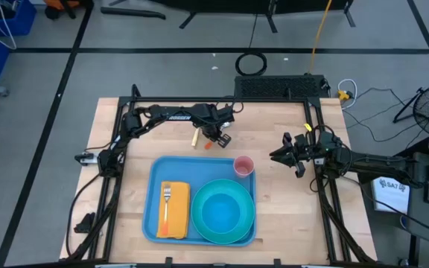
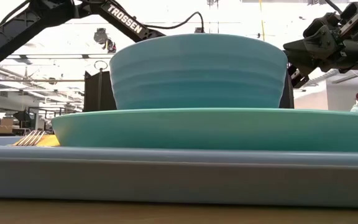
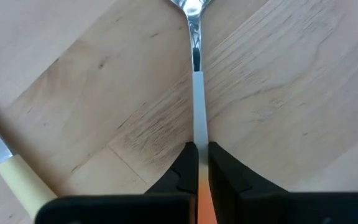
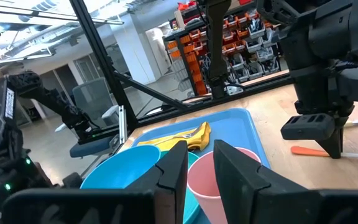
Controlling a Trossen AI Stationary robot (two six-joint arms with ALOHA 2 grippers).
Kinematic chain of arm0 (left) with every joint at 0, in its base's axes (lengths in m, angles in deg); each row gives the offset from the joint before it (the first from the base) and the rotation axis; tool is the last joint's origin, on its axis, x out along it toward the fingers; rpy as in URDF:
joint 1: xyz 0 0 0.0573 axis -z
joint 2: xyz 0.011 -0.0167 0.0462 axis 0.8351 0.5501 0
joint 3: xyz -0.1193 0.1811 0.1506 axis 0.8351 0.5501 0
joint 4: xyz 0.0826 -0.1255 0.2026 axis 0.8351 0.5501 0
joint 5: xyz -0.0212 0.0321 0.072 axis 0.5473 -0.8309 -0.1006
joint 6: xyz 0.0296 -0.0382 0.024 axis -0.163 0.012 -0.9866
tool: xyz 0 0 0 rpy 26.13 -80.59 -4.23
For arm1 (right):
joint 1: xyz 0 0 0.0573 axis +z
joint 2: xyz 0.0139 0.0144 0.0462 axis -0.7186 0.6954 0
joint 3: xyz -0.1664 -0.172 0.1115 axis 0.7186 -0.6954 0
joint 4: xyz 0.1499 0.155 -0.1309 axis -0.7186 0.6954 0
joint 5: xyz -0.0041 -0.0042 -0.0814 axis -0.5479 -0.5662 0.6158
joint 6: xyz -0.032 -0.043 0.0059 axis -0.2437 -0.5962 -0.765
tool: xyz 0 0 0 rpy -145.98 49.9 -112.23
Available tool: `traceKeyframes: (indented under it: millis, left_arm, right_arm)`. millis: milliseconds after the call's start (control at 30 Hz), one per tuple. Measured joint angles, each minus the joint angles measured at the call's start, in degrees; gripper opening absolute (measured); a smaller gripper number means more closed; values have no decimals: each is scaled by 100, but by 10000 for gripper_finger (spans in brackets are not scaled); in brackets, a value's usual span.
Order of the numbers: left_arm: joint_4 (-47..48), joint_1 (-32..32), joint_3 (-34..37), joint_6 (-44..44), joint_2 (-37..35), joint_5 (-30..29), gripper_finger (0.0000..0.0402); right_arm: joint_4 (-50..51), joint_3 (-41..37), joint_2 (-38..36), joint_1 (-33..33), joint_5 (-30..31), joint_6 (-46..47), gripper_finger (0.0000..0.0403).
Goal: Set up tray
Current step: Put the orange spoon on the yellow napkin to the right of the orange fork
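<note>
The sky-blue tray [image 1: 202, 199] lies at the near middle of the wooden counter [image 1: 118, 119], its low rim close to the near edge. On it, a folded yellow napkin [image 1: 173, 212] with a fork [image 1: 166, 202] fills the left part, and a teal plate [image 1: 223, 212] carrying a blue bowl [image 1: 221, 213] fills the right. A pink cup [image 1: 243, 165] stands at the tray's far right corner, just at the rim. Bare wood runs along both sides of the tray. Beyond the tray, the left gripper [image 1: 216, 140] is down on the counter, jaws clenched on the orange handle of a spoon [image 3: 196, 93] that lies flat on the wood; a cream-handled knife [image 1: 196, 138] lies just beside it. The right gripper [image 1: 283, 155] hangs above the counter right of the cup, jaws released, partly parted, holding nothing
</note>
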Motion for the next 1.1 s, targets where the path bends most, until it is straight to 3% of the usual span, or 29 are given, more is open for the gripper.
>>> traceKeyframes:
  millis: [367,567,667,800,1100]
  left_arm:
    - [74,22,112,-295,-764,-917,2]
    - [-154,43,88,-650,-929,-962,2]
    - [-412,-34,82,-757,-958,-650,7]
    - [-692,-194,73,-855,-892,-190,43]
    - [-568,-342,66,-1028,-718,-66,165]
  right_arm:
    - [22,0,0,0,-1,2,68]
    - [22,0,0,0,-1,0,68]
    - [18,0,0,0,-1,-7,68]
    - [9,-1,0,0,-1,-7,68]
    - [-4,-1,0,0,3,15,68]
